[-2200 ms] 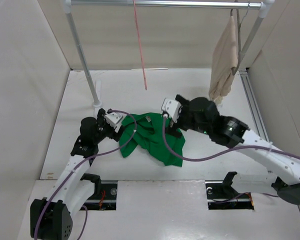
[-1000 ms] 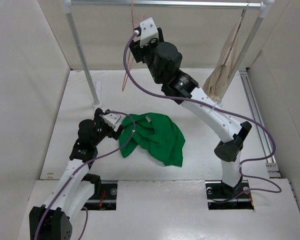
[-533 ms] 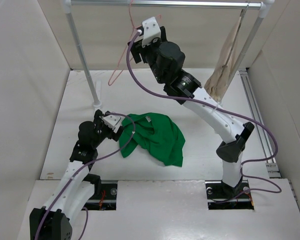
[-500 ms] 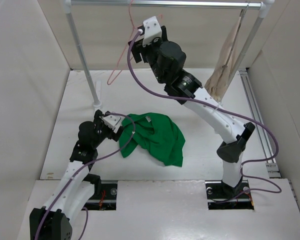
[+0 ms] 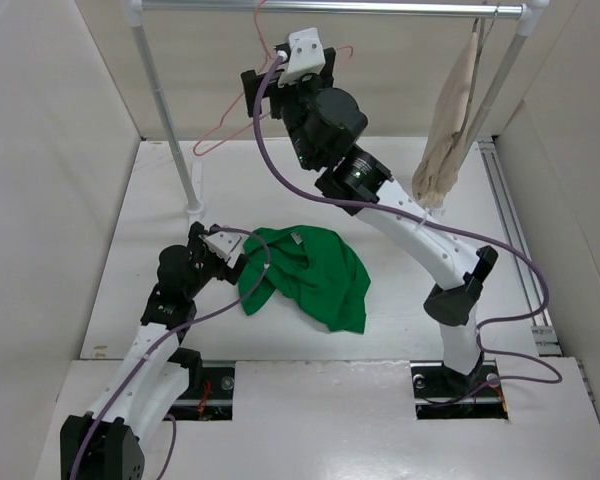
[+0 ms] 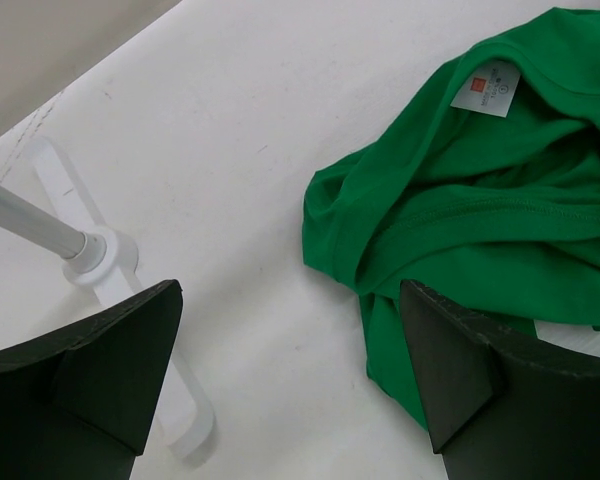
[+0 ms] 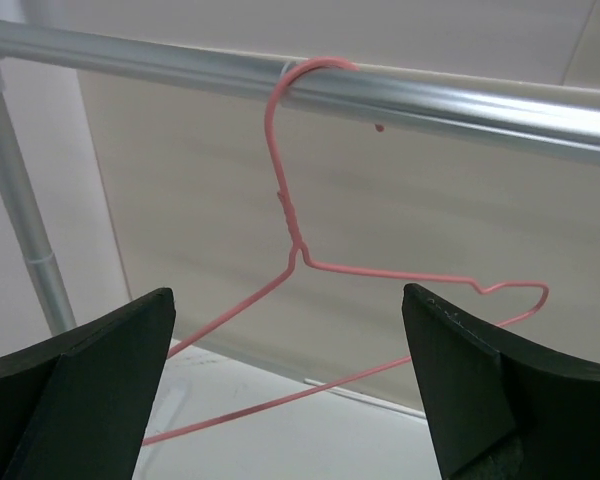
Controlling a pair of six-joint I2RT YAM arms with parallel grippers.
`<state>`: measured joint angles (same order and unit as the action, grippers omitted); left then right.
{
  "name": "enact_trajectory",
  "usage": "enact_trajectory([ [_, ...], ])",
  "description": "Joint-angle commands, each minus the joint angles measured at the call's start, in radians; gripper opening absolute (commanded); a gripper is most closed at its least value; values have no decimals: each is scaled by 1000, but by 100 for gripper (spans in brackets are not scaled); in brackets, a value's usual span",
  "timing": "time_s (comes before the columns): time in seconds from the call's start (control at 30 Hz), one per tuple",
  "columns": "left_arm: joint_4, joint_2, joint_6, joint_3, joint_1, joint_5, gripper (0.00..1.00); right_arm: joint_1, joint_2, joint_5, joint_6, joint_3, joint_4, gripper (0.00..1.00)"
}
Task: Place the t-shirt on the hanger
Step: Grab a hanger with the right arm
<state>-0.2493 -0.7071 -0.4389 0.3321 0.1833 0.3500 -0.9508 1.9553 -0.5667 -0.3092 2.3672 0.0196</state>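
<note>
**Q:** What do you count in front of you?

**Me:** One t-shirt (image 5: 310,275), bright green, lying crumpled on the white table (image 5: 430,200) between my two arms. One white neck label (image 6: 485,90) shows on it. There is one pink wire hanger (image 7: 380,270) and one metal rail (image 5: 380,8) carried on two posts. One beige garment (image 5: 450,110) hangs at the rail's right end. I have two grippers, each with two fingers.

**Q:** Where is the hanger?

**Me:** Its hook is over the rail, near the left end and well apart from the beige garment. In the top view it hangs swung out at a slant, not straight down. The t-shirt is not on it.

**Q:** Your right gripper?

**Me:** My right gripper (image 7: 288,300) is raised up near the rail and faces the hanger. Its fingers (image 7: 80,370) are spread wide and released. In the wrist view the hanger's neck and shoulders show in the gap between them. I see no wire touching either finger, and nothing is held.

**Q:** And the left?

**Me:** My left gripper (image 6: 290,290) is low over the table at the t-shirt's left edge. Its fingers (image 6: 90,370) are also spread wide, with nothing clamped between them. Bare table and a folded hem of green cloth show in the gap. The finger on the shirt's side overlaps the cloth in my wrist view, and I cannot tell whether it touches. The other finger is near the white foot of the rail post (image 6: 100,265).
</note>
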Motion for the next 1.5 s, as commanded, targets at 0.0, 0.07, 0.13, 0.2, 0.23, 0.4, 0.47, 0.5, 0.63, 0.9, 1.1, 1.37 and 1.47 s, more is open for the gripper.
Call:
enact_trajectory([
  [0.0, -51, 23, 28, -11, 5, 9, 87, -8, 60, -73, 53, 32, -122, 100],
  [0.07, -62, 23, 28, -21, 5, 9, 87, -8, 89, -87, 53, 61, -132, 100],
  [0.13, -62, 23, 28, -21, 5, 9, 87, -8, 132, -108, 62, 89, -132, 100],
  [0.2, -62, 32, 28, -21, 5, 9, 89, -8, 142, -127, 73, 102, -132, 100],
  [0.23, -71, 32, 28, -21, 5, 9, 89, -8, 154, -143, 73, 102, -132, 100],
  [0.4, -71, 41, 28, -30, 5, 9, 89, -8, 175, -170, 73, 102, -132, 100],
  [0.47, -71, 41, 28, -30, 5, 9, 89, -8, 175, -170, 73, 93, -132, 98],
  [0.5, -71, 41, 28, -30, 5, 9, 89, -8, 175, -179, 73, 83, -132, 97],
  [0.63, -71, 41, 28, -30, 5, 9, 89, 1, 99, -199, 84, -31, -132, 90],
  [0.9, -81, 32, 37, -30, 5, 9, 89, 61, -16, -162, 156, -212, -132, 87],
  [1.1, -90, 32, 37, -30, 5, 9, 89, 70, -45, -153, 156, -235, -132, 86],
  [1.37, -99, 32, 46, -39, 5, 9, 90, 80, -147, -153, 156, -374, -132, 76],
  [1.47, -99, 32, 46, -39, 5, 9, 90, 80, -174, -144, 156, -417, -132, 65],
])
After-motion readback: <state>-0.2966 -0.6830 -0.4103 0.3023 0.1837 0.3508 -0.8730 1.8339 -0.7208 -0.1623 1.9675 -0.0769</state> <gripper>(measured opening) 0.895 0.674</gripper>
